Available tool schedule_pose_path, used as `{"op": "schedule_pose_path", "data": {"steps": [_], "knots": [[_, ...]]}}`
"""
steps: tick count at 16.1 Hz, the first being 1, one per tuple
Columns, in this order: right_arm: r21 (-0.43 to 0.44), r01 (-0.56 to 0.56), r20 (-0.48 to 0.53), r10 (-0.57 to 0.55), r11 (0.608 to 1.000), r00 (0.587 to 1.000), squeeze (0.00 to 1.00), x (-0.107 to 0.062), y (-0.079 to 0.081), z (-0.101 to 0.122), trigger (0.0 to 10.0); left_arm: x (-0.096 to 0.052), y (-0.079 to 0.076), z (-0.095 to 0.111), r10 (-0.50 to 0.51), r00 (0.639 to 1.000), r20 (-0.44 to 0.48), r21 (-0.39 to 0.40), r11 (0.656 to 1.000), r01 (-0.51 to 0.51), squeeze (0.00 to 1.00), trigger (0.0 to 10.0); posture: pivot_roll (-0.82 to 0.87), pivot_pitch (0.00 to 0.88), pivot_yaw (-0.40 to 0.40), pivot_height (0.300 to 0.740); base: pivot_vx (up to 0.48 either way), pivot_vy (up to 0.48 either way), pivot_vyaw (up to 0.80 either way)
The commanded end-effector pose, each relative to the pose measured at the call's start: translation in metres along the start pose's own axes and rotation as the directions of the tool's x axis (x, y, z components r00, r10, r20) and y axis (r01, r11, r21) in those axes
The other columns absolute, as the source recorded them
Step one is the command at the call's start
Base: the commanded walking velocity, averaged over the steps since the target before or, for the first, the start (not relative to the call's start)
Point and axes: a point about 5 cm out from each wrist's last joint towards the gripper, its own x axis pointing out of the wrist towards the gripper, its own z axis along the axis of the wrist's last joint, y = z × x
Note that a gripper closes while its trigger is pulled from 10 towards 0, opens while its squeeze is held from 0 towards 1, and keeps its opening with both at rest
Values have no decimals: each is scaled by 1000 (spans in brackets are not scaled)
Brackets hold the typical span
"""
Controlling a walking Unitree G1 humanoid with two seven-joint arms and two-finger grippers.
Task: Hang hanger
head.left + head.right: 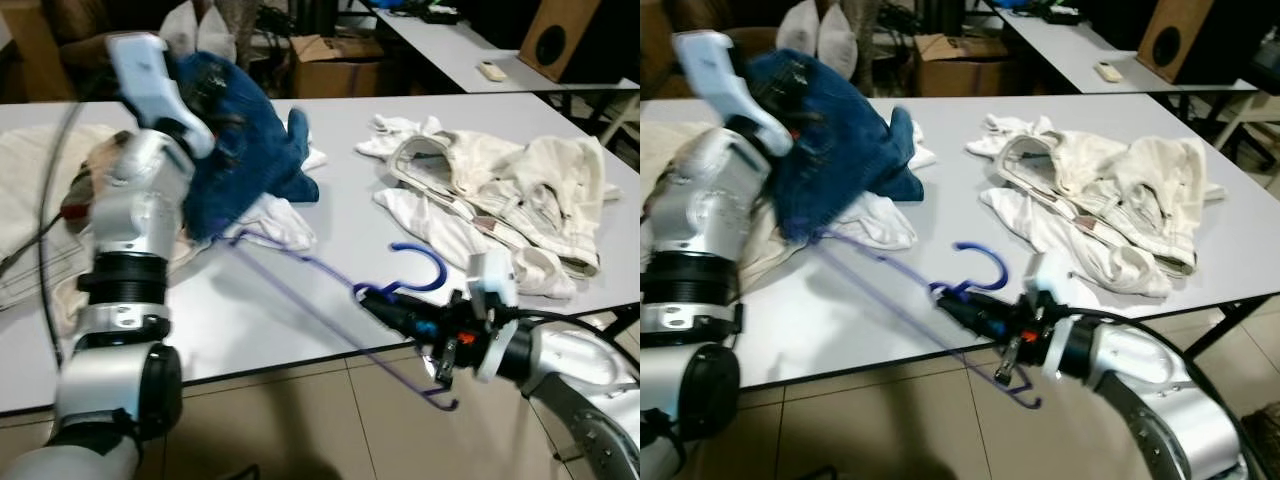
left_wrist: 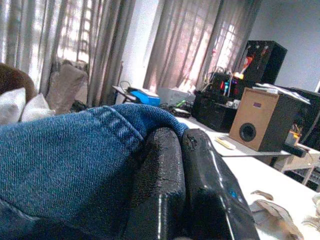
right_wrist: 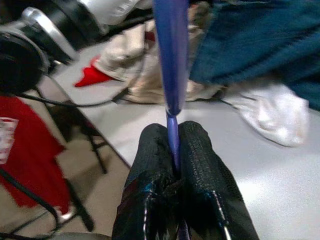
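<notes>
The right gripper (image 1: 375, 300) is pinching the blue wire hanger (image 1: 330, 300) near its hook, fingers (image 3: 200, 165) closed tight on the wire; the hanger is slanting over the white table's (image 1: 260, 310) front edge toward the denim garment (image 1: 245, 150); the left gripper (image 2: 185, 190) is clamping that denim, lifted; cream clothes (image 1: 500, 190) are lying beyond.

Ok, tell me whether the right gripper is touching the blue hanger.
Touching. The right wrist view shows the right gripper with its jaws pinched shut on the blue hanger.
</notes>
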Motion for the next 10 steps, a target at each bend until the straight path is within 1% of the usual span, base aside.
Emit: {"op": "schedule_pose_path", "data": {"steps": [1, 2, 3, 4, 5, 6, 7, 8, 9, 10], "knots": [[4, -16, -9, 16, 1000, 1000, 0, 1, 2, 0, 10000, 5, -7, 4, -12, 1000, 2, 9, 1000, 12, 0, 0, -54, 0, -14, 740, 0, 0, 0], [18, -1, -41, 2, 1000, 999, 0, 8, -2, -9, 10000, 8, -20, 1, -37, 999, -13, -16, 999, 37, 0, 0, -53, 0, -11, 740, 0, 0, 0], [21, 9, -52, -7, 1000, 999, 0, 10, -4, -12, 10000, 9, -22, 0, -45, 999, -17, -23, 999, 44, 0, 0, -53, 0, -11, 740, 0, 0, 0], [23, 52, -86, -50, 998, 995, 0, 12, -10, -18, 10000, 10, -29, -1, -62, 998, -27, -37, 997, 61, 0, 0, -50, 0, -12, 740, 0, 0, 0], [9, 143, -127, -141, 990, 982, 0, 14, -21, -25, 10000, 10, -42, -4, -96, 994, -49, -70, 993, 92, 0, 0, -43, 0, -17, 740, 0, 0, 0], [6, 210, -126, -207, 978, 970, 0, 15, -29, -26, 10000, 10, -56, -7, -116, 991, -70, -132, 986, 106, 0, 0, -39, 0, -20, 740, 0, 0, 0], [-9, 231, -96, -230, 973, 968, 0, 15, -33, -20, 10000, 10, -69, -11, -112, 990, -84, -264, 961, 86, 0, 0, -37, 0, -21, 740, 0, 0, 0], [-14, 233, -91, -233, 972, 968, 0, 15, -34, -19, 10000, 10, -71, -11, -110, 990, -84, -290, 954, 81, 0, 0, -37, 0, -21, 740, 0, 0, 0], [-34, 264, -78, -266, 964, 961, 0, 13, -38, -16, 10000, 12, -72, -6, -75, 996, -50, -368, 928, 51, 0, 0, -39, 0, -20, 740, 0, 0, 0], [-47, 295, -69, -298, 954, 952, 0, 11, -42, -13, 10000, 14, -68, 1, -39, 999, -24, -437, 899, 25, 0, 0, -39, 0, -20, 740, 0, 0, 0]]}}
